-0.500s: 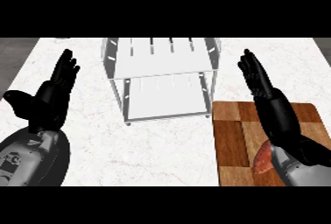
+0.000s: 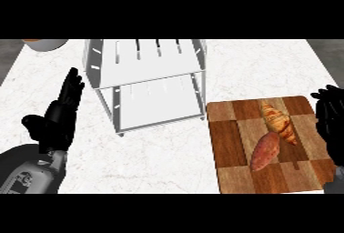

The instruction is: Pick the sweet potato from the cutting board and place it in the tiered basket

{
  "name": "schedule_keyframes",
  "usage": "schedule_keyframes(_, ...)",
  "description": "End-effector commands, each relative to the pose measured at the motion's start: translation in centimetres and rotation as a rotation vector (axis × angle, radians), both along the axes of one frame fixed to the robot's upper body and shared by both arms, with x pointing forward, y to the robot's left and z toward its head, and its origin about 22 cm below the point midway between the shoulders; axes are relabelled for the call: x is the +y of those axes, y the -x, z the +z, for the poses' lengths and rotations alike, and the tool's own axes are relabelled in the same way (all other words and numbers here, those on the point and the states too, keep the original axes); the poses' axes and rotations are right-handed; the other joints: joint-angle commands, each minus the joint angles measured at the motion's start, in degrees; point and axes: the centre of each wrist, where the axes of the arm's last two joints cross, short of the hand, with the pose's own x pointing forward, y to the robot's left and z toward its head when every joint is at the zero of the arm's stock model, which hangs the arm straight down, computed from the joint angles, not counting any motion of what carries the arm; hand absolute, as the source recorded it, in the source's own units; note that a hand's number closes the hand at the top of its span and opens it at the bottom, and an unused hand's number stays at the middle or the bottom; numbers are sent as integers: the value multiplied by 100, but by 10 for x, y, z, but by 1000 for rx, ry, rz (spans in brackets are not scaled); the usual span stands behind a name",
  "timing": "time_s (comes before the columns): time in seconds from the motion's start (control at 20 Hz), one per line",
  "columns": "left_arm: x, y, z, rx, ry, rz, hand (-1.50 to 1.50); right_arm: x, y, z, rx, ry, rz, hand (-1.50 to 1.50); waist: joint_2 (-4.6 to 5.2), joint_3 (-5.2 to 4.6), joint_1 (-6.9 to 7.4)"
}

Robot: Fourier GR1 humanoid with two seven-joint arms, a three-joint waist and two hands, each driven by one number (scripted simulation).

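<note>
Item 1, sweet potato [image 2: 265,151]: reddish-brown, tapered at both ends, lying on the wooden cutting board [image 2: 230,151] at about 4 o'clock in my head view, long axis running from 7 o'clock to 1 o'clock, its upper tip touching or just beside the croissant [image 2: 279,121], which sits at its 1 o'clock. I judge the sweet potato stiff, fairly dense, dry-skinned and not fragile; being rounded, it could roll, so I would take it across the thick middle, thumb on one flank and fingers on the other, clear of the croissant. Item 2, tiered basket [image 2: 148,77]: white wire-and-panel frame standing on the marble bench [image 2: 168,159] at 11 o'clock from the board, right beside it, both tiers bare. Item 3, my right hand [image 2: 331,125]: at the 3 o'clock edge beside the board, fingers apart and holding nothing. Item 4, my left hand [image 2: 60,113]: resting at 9 o'clock, fingers straight and together, pointing up. Markings: no brand, label or writing is readable anywhere.
</note>
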Motion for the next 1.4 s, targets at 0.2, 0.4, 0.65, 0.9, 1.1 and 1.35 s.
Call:
schedule_keyframes(0.2, -17, 16, -23, -3, 11, -24, 0, -65, 92, -47, -81, -268, 225, -150, -2, -65, 131)
schedule_keyframes(0.4, -19, 11, -15, -14, -8, -23, 0, -118, 151, -23, -18, -52, 261, -150, -14, -79, 137)
schedule_keyframes(0.65, -27, 15, -24, -6, -4, -42, 0, -152, 153, 40, 242, 454, 257, -150, 21, -105, 200)
schedule_keyframes(0.9, -30, 21, -32, -1, -4, -50, 0, -135, 148, 103, 389, 902, 276, -150, 11, -133, 214)
schedule_keyframes(1.1, -30, 14, -27, 5, 12, -55, 0, -105, 145, 132, 491, 1099, 255, -150, 35, -119, 302)
schedule_keyframes(1.35, -34, 16, -23, -7, -5, -74, 0, -56, 144, 145, 621, 1138, 233, -150, 46, -98, 468)
